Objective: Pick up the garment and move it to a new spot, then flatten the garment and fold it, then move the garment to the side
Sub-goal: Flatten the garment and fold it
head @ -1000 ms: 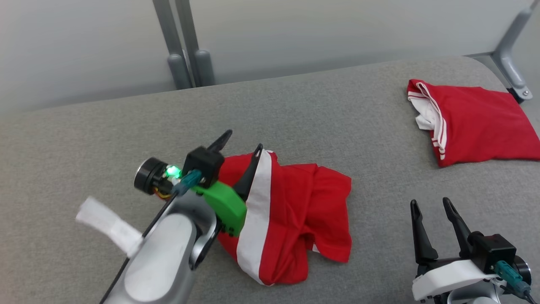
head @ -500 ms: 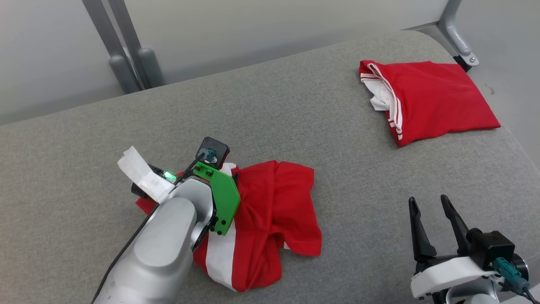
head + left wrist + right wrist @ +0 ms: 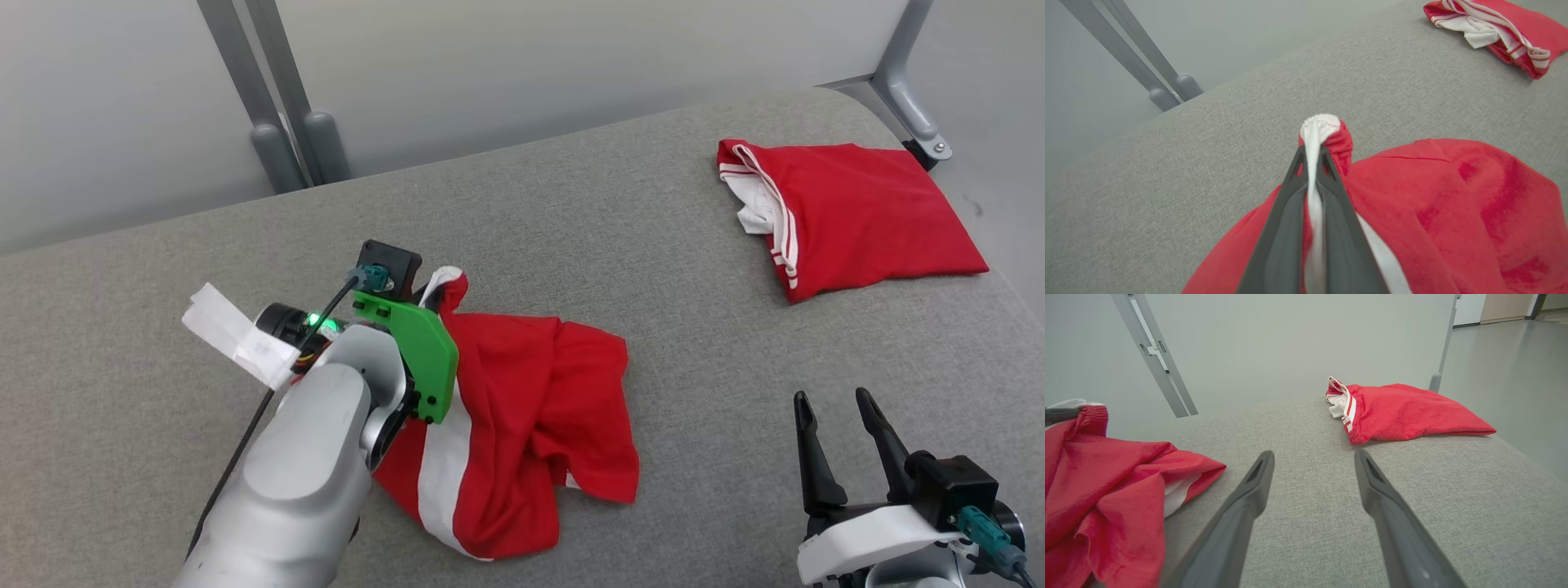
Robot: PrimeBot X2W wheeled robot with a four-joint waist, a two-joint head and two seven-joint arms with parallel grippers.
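Observation:
A crumpled red garment [image 3: 531, 408] with a broad white band lies on the grey cushioned surface [image 3: 612, 229], left of centre. My left gripper [image 3: 433, 292] is at the garment's far left edge, shut on a bunched fold of white band and red cloth. In the left wrist view the fingers [image 3: 1290, 212] pinch the white strip, and a gathered tuft of garment [image 3: 1327, 132] pokes out past the gripper's [image 3: 1312, 153] tips. At the lower right my right gripper [image 3: 833, 404] stands open, off the cloth, holding nothing. The right wrist view has this gripper [image 3: 1312, 457] over bare surface, with the garment [image 3: 1106, 486] to its left.
A second red garment [image 3: 857, 212], folded, with white stripes at its edge, lies at the far right corner. Grey metal posts [image 3: 277, 139] rise behind the surface's far edge, and a frame leg [image 3: 906, 90] stands at the back right. The surface's right edge runs close to the folded piece.
My left gripper, open over the white band a second ago, came down and shut on it; the pinched edge now stands slightly raised. The head camera shifted. My right gripper stayed open.

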